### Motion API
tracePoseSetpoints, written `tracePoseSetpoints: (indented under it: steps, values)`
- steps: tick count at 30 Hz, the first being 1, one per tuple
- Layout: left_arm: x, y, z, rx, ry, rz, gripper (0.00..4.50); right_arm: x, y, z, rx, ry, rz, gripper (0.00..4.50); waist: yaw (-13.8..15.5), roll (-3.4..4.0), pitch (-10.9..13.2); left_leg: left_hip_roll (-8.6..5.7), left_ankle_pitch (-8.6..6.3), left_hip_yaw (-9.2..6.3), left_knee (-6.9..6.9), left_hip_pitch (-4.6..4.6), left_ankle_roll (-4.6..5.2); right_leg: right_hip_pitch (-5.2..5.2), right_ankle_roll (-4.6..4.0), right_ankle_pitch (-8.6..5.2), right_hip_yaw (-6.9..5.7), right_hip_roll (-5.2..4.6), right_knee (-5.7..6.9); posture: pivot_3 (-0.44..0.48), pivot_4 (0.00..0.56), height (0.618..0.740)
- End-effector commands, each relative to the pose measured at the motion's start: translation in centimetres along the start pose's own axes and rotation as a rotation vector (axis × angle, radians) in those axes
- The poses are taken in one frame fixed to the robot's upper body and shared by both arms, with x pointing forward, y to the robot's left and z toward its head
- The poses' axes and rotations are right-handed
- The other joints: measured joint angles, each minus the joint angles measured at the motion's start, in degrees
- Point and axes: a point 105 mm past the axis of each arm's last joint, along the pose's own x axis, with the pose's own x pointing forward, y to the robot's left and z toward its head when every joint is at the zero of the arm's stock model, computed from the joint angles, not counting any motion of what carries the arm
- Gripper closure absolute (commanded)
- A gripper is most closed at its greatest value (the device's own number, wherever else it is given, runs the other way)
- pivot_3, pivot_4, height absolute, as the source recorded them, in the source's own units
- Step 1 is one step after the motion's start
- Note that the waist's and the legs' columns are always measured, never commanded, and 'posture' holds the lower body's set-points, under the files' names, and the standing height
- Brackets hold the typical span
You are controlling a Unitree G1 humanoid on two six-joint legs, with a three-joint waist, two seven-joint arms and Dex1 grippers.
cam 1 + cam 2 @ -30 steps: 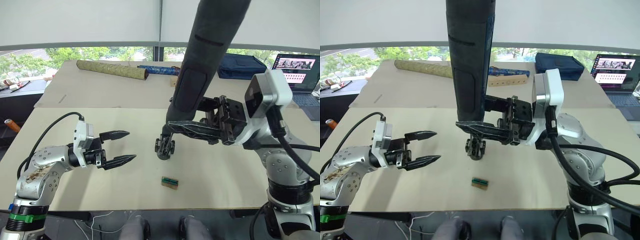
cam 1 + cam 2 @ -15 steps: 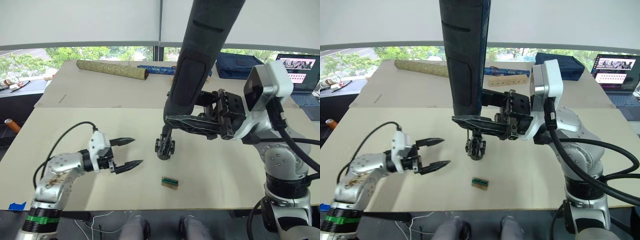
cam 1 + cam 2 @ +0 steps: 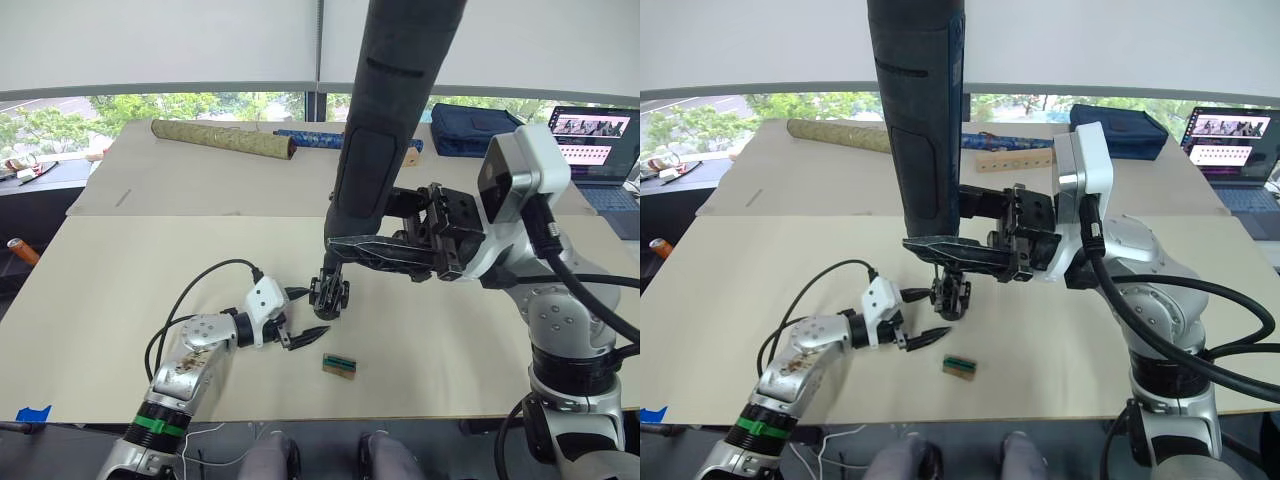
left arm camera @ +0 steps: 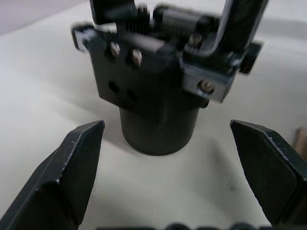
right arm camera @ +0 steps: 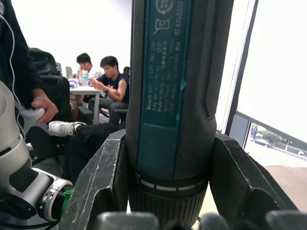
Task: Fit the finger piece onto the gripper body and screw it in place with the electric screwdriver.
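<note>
The gripper body (image 3: 329, 296), a small black block on a round base, stands mid-table. In the left wrist view the gripper body (image 4: 158, 105) shows screws and a metal bracket. I cannot tell the finger piece apart from it. My left gripper (image 3: 312, 312) lies low on the table just left of the body, open, its fingertips (image 4: 81, 148) flanking the base without touching. My right gripper (image 3: 352, 246) is shut on the electric screwdriver (image 3: 388, 120), a thick dark cylinder held upright, its thin bit pointing down at the body's top.
A small green-and-brown block (image 3: 340, 364) lies near the front edge, right of my left gripper. On the rear table lie a patterned roll (image 3: 222, 138), a blue roll (image 3: 315, 140), a wooden strip (image 3: 1015, 160), a dark bag (image 3: 480, 130) and a laptop (image 3: 592, 142). People sit behind (image 5: 103, 76).
My left arm has swung right and down across the table, bringing its open gripper up to the gripper body. The right gripper and screwdriver have drifted slightly left.
</note>
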Motion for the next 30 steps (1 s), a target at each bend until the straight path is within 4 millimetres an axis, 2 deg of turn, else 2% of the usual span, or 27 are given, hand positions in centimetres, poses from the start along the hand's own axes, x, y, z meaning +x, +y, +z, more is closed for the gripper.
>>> tracePoseSetpoints:
  steps: [1,8,11,14,25,30]
  values:
    - [1.2,0.3,0.3,0.043,-0.007,0.020,0.05,-0.1,0.5,1.6,-0.056,-0.033,0.012,2.57,0.1,0.00,0.0,0.00,-0.01,-0.01,0.01,-0.01,0.01,0.00,0.00,0.00,-0.01,0.00,0.00,0.000,0.150,0.740]
    - [2.5,0.0,-0.2,0.027,-0.006,-0.005,0.05,-0.5,0.7,1.4,-0.060,-0.019,-0.016,2.57,0.3,0.00,0.0,-0.02,-0.06,-0.03,0.05,0.00,0.10,0.04,0.01,0.01,-0.03,-0.06,-0.02,0.000,0.150,0.740]
    - [2.8,0.1,-0.3,0.021,-0.005,-0.006,0.87,-0.7,0.9,1.3,-0.061,-0.015,-0.027,2.57,0.4,0.00,0.0,-0.04,-0.06,-0.04,0.07,0.01,0.11,0.07,0.02,0.01,-0.04,-0.08,-0.04,0.000,0.150,0.740]
    - [2.8,0.0,-0.4,0.023,0.001,-0.033,2.22,-0.8,1.0,1.2,-0.062,-0.010,-0.038,2.57,0.4,0.00,0.0,-0.05,-0.07,-0.05,0.11,0.01,0.14,0.06,0.02,0.01,-0.03,-0.11,-0.05,0.000,0.150,0.740]
    - [1.8,0.1,-1.0,0.117,0.076,-0.321,2.22,-1.6,1.2,1.0,-0.036,0.021,-0.050,2.57,0.0,0.00,0.0,-0.02,-0.06,-0.04,0.08,-0.02,0.12,0.04,0.02,0.01,-0.07,-0.03,-0.01,0.000,0.150,0.740]
    - [2.4,0.7,-0.8,0.106,0.080,-0.306,2.22,-1.8,1.3,0.8,-0.031,0.024,-0.054,2.57,0.0,-0.01,0.0,-0.04,-0.07,-0.02,0.08,-0.07,0.13,0.04,0.05,0.00,-0.07,-0.01,-0.07,0.000,0.150,0.740]
